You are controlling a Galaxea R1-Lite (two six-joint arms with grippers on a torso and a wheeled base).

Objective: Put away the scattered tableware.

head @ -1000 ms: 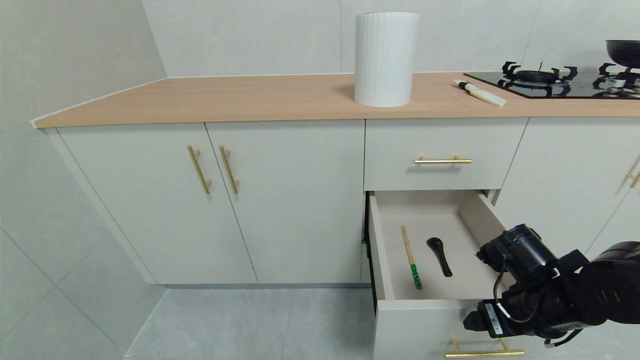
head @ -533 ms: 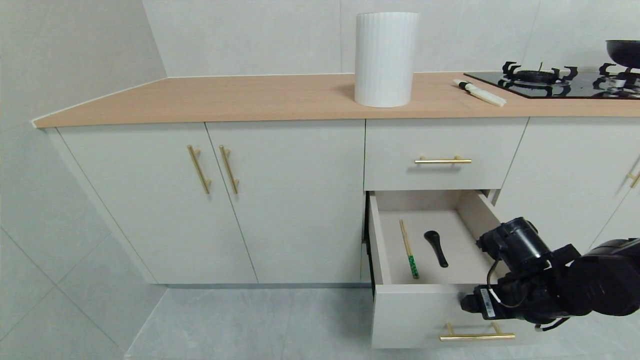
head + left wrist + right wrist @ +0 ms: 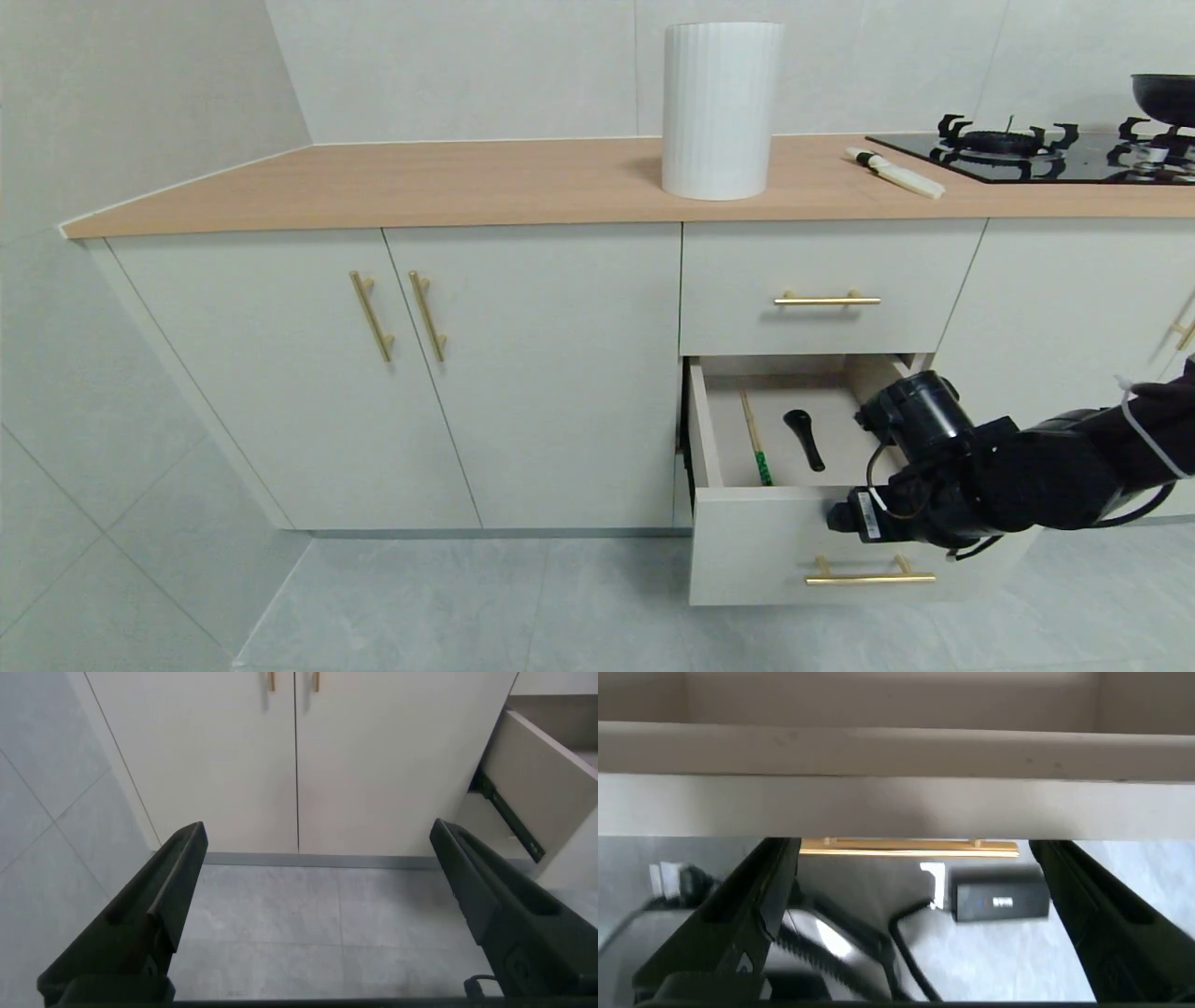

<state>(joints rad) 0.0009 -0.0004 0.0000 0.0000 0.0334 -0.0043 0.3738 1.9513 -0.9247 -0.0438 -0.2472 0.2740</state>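
At the far left, the left tool (image 3: 318,831) hangs low above the grey floor (image 3: 308,929), facing the pale cupboard doors (image 3: 392,373); its two fingers (image 3: 154,905) are spread wide with nothing between them. The doors are shut, and two gold bar handles (image 3: 372,315) sit side by side at the seam.

Above them runs the wooden bench (image 3: 420,182); a tall white ribbed cylinder (image 3: 719,110) stands upright on it, toward the back wall, above the drawer stack. Below the cylinder the upper drawer (image 3: 738,280) is shut.

Under it the lower drawer (image 3: 756,551) is partly pulled out. Inside lie the chopsticks (image 3: 752,439), paired, with green ends toward the front; the black spoon (image 3: 805,441) lies just beside them on their right, bowl toward the back; the two are apart, roughly parallel.

The right tool (image 3: 915,859) is at the lower drawer's front panel, just above its gold handle (image 3: 870,579); its fingers (image 3: 738,924) are spread, pinching nothing, and the handle shows between them in the right wrist view; whether the tips touch the panel cannot be told.

Farther right on the bench, a pale stick-shaped piece (image 3: 894,173) lies at an angle just beside the black hob (image 3: 1027,159); a black pan (image 3: 1162,91) sits on the hob's far right burner.
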